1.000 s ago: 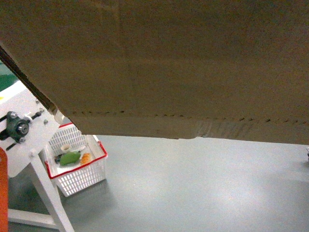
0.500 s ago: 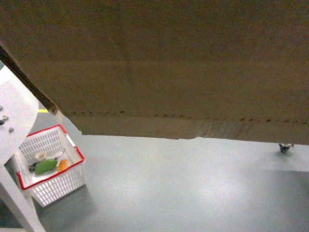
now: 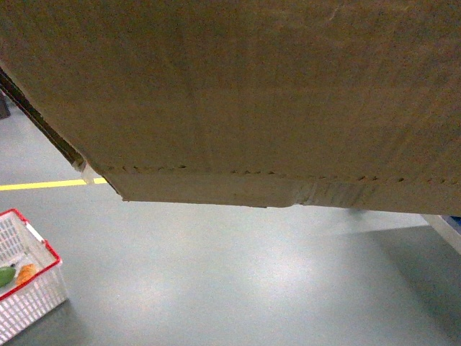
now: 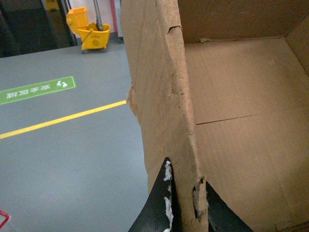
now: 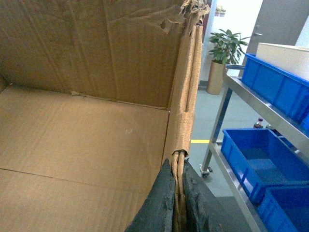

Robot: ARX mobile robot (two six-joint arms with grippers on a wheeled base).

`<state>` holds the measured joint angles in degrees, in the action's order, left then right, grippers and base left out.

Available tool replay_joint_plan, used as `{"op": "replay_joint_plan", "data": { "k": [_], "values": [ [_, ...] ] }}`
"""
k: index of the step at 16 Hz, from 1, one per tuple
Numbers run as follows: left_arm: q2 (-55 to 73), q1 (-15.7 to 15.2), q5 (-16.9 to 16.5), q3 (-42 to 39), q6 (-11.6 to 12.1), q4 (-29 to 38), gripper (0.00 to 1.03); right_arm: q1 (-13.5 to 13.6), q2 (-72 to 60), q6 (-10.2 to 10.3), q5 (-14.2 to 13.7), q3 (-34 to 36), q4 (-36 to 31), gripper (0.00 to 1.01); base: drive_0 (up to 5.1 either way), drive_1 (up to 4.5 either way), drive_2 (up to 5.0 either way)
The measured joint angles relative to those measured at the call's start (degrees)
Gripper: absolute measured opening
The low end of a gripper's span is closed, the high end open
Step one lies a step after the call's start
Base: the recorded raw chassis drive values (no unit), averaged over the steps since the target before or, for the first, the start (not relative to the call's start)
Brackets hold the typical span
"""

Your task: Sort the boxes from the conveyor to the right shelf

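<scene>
A large cardboard box (image 3: 238,94) is held above the grey floor (image 3: 238,281) between the 2 arms, and it fills the upper part of the head view. Only its outer wall, with a perforated seam and a crushed lower edge, is seen there; neither gripper is visible in that view. At the lower left of the head view a white basket (image 3: 25,288) with a red rim is cut off by the frame, and a yellow floor line (image 3: 43,184) is partly hidden behind the box.

In the left wrist view the left gripper (image 4: 186,203) is seen clamped on the box's left wall, with 1 dark finger outside and 1 inside the torn top edge. The open interior of the box is shown to the right. Beyond the wall, a green floor sign (image 4: 36,90) and a yellow mop bucket (image 4: 89,31) are seen; the sign's lettering is white and in Chinese.

In the right wrist view the right gripper (image 5: 178,203) is closed on the opposite wall, whose ragged edge is pinched between its fingers. This view shows the steel shelf (image 5: 256,104), just beside the box, with blue crates (image 5: 260,159) on its tiers and a potted plant (image 5: 222,53) behind. The shelf is cut off at the right edge.
</scene>
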<state>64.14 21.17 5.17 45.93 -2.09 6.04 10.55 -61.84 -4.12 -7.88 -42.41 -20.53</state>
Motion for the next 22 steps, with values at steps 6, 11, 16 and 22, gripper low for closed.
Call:
{"op": "replay_joint_plan", "data": {
  "k": [6,11,16,22],
  "values": [
    [0.0,0.0,0.0,0.0,0.0,0.0,0.03,0.0,0.0,0.0,0.0,0.0,0.0,0.02,-1.6,-1.61,-1.6],
    [0.0,0.0,0.0,0.0,0.0,0.0,0.03,0.0,0.0,0.0,0.0,0.0,0.0,0.02,-1.6,-1.6,-1.6],
    [0.0,0.0,0.0,0.0,0.0,0.0,0.03,0.0,0.0,0.0,0.0,0.0,0.0,0.02,-1.6,-1.56,-1.6],
    [0.0,0.0,0.0,0.0,0.0,0.0,0.03,0.0,0.0,0.0,0.0,0.0,0.0,0.02,-1.6,-1.59,-1.6]
  ]
}}
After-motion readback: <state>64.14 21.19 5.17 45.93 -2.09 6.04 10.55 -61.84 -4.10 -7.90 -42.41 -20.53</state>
